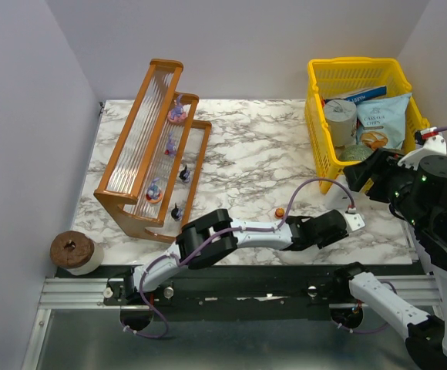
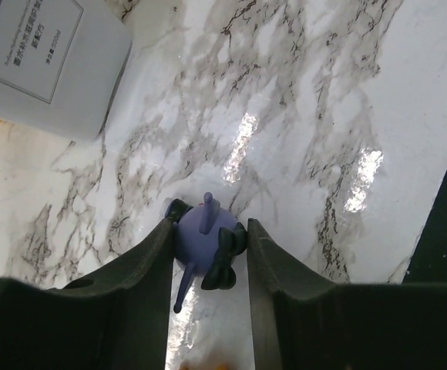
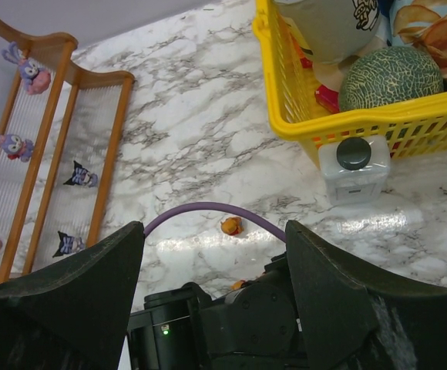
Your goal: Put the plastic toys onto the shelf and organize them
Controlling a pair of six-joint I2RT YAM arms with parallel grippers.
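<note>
- Several toys (image 1: 176,114) stand already on the shelf (image 1: 126,131), far left.
- The left gripper (image 2: 208,231) has its fingers (image 2: 131,285) on both sides of the purple toy (image 2: 202,245), which lies on the table (image 2: 324,116) near the basket (image 1: 354,63). Firm grasp or not, we cannot tell. The shelf lies well to its left.
- The right gripper (image 3: 214,231) hangs released and empty.

"CHIPS" on pale-blue snack packet (image 1: 383,116)
</note>
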